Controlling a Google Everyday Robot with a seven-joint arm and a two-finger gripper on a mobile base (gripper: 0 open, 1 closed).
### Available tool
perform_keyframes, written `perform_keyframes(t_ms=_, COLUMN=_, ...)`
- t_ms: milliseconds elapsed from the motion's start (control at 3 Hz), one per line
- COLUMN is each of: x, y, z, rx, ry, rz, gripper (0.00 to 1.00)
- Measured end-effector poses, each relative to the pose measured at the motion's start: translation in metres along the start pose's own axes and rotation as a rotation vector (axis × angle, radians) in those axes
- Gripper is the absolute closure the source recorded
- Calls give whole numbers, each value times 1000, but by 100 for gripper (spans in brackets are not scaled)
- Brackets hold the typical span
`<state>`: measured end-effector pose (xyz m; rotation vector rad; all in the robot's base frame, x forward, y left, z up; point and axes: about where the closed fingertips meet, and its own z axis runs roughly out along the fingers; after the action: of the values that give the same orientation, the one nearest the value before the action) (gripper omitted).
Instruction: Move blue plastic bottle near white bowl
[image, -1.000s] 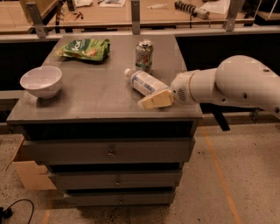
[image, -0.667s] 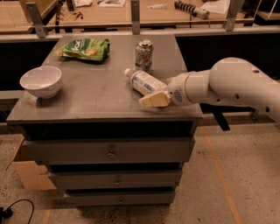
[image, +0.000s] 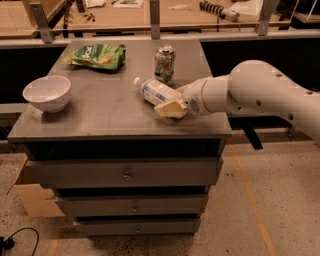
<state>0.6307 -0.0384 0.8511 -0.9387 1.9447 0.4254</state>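
The blue plastic bottle (image: 154, 91) is clear with a pale blue-and-white label and a white cap. It lies on its side on the grey cabinet top (image: 100, 115), right of centre, cap pointing to the back left. My gripper (image: 171, 106) is at the bottle's bottom end, closing on it; one cream finger (image: 170, 109) shows in front, the other is hidden behind the bottle. The white bowl (image: 47, 93) stands upright near the left edge, well apart from the bottle.
A green-and-silver drink can (image: 164, 64) stands just behind the bottle. A green snack bag (image: 97, 55) lies at the back left. The cabinet has drawers below. A cardboard box (image: 31, 196) sits on the floor at the left.
My gripper and the bottle have moved together a little to the left, toward the bowl. The bowl, can and bag have not moved.
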Motion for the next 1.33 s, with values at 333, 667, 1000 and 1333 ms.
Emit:
perform_keyframes(t_ms=333, x=-31, y=20, z=15, rx=-85, ry=-60, rz=-54, gripper=94)
perform_keyframes(t_ms=667, x=-60, y=45, z=30, rx=-176, ry=-115, rz=-103, gripper=100)
perform_keyframes(t_ms=1000, x=-81, y=69, z=45, rx=-264, ry=-152, rz=-141, gripper=100)
perform_keyframes(t_ms=1333, x=-89, y=88, z=59, rx=-329, ry=-158, rz=-159, gripper=82)
